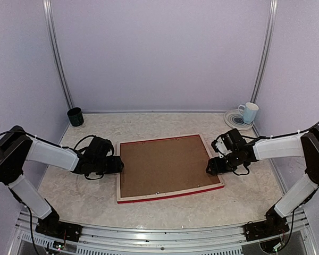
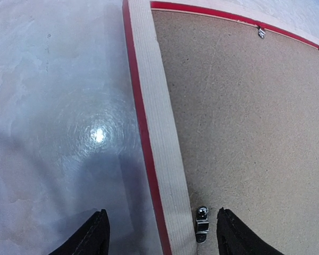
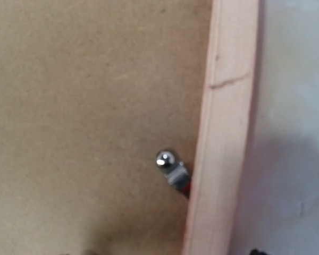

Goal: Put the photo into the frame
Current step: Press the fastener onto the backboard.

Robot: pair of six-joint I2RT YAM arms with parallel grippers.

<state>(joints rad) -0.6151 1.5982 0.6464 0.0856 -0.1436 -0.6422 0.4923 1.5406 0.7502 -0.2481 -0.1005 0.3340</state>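
1. Frame [image 1: 170, 193] lies face down mid-table [image 1: 85, 186], pale wood back up, red edge showing along the near side.
2. Brown backing board [image 1: 165, 164] sits inside it, filling the opening.
3. L gripper [image 1: 117, 166] is at the frame's left rail. In the wrist view its fingers [image 2: 93, 236] are spread w/ nothing held. One is over the bare table, the other over the board [image 2: 244, 133], w/ the rail [image 2: 159, 133] and a small metal clip [image 2: 202, 223] btw them.
4. R gripper [image 1: 212, 167] is at the frame's right rail, low over it. Its wrist cam is very close: rail [image 3: 223, 133], board [image 3: 85, 95] and a metal clip [image 3: 173, 169] against the rail's inner edge. Only dark tips peek in at the bottom edge, well apart, so the jaws look spread w/ no grip.
5. Back of the table: dark mug [image 1: 75, 116] in the left corner, white-and-blue mug [image 1: 249, 112] on a round plate [image 1: 235, 118] in the right corner.
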